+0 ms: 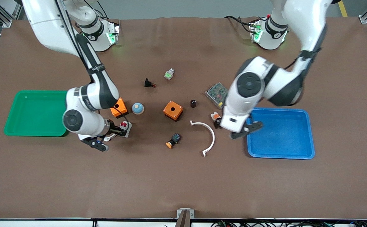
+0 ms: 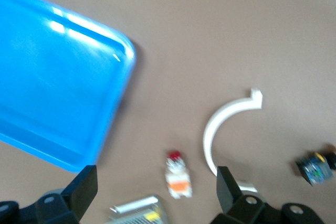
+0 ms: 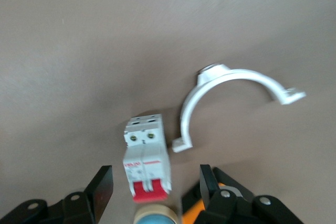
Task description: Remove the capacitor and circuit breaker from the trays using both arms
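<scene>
The capacitor, a tiny black cylinder, stands on the table between an orange box and a grey power supply; neither wrist view shows it. The breaker, white with red levers, lies on the table beside the green tray's end. In the right wrist view the breaker lies just ahead of my open right gripper, between the lines of its fingers and untouched. My right gripper hovers low over it. My left gripper is open and empty over the blue tray's edge.
A green tray and a blue tray lie at the table's two ends. A white-orange indicator light, a white curved clamp, an orange-capped switch, a blue dome and a second orange box lie around.
</scene>
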Controlling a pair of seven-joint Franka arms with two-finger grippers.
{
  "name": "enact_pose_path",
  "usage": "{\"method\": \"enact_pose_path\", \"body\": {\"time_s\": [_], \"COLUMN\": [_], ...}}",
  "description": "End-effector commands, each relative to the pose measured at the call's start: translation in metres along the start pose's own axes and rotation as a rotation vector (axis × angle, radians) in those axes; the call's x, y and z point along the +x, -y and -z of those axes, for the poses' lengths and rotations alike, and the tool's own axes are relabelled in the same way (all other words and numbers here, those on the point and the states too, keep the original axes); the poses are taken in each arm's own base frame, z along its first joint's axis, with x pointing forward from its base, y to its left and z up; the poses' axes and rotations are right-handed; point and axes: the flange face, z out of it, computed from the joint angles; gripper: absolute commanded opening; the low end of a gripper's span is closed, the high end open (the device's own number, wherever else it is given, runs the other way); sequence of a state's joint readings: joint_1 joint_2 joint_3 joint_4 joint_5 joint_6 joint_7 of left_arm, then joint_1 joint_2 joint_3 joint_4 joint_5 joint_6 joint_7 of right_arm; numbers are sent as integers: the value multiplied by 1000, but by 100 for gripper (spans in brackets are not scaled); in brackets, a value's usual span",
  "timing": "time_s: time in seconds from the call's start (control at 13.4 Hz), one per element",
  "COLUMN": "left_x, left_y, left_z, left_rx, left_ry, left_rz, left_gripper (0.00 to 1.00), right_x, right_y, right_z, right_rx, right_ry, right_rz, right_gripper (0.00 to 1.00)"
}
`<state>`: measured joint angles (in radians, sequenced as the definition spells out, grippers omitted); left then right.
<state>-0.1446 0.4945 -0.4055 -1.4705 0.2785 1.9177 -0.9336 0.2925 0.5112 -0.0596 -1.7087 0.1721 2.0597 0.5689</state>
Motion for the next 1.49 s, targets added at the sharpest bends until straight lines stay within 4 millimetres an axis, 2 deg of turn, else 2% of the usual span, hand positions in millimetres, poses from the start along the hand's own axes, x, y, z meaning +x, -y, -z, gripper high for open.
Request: {"method": "enact_pose_path", "body": {"time_s": [0.0, 0.22, 0.37, 0.45, 0.74, 0.82, 0.97, 1.19, 1.26, 1.41], "left_x": [45, 73, 84, 86, 82, 80, 78, 69, 61, 55], "left_y": [58, 123, 159, 177, 225, 239, 249, 279, 277, 293], "left_z": [37, 81, 109, 123, 164, 177, 183, 206, 207, 214], "left_rx": [21, 49, 57, 63, 45, 24, -5, -42, -61, -89], "left_ry": [-55, -87, -109, -116, -92, -91, -67, -56, -19, 20], "left_rz": [-79, -185, -235, -260, -281, -287, -322, -344, -358, -325], "left_gripper": [100, 100, 100, 100, 100, 100, 100, 100, 100, 100], "right_x": [3, -3, -9, -16, -39, -47, -61, -75, -77, -75], "right_y": [-56, -88, -121, -132, -186, -194, -202, -207, -207, -208], "right_z": [79, 132, 168, 185, 255, 267, 287, 310, 315, 327], "right_rx": [6, 26, 36, 41, 51, 47, 19, -26, -23, -32], "right_ry": [-19, -32, -26, -29, -94, -102, -139, -201, -215, -255], "right_rz": [42, 79, 125, 145, 202, 201, 207, 215, 215, 216], "right_gripper": [89, 97, 99, 99, 99, 99, 100, 100, 100, 100]}}
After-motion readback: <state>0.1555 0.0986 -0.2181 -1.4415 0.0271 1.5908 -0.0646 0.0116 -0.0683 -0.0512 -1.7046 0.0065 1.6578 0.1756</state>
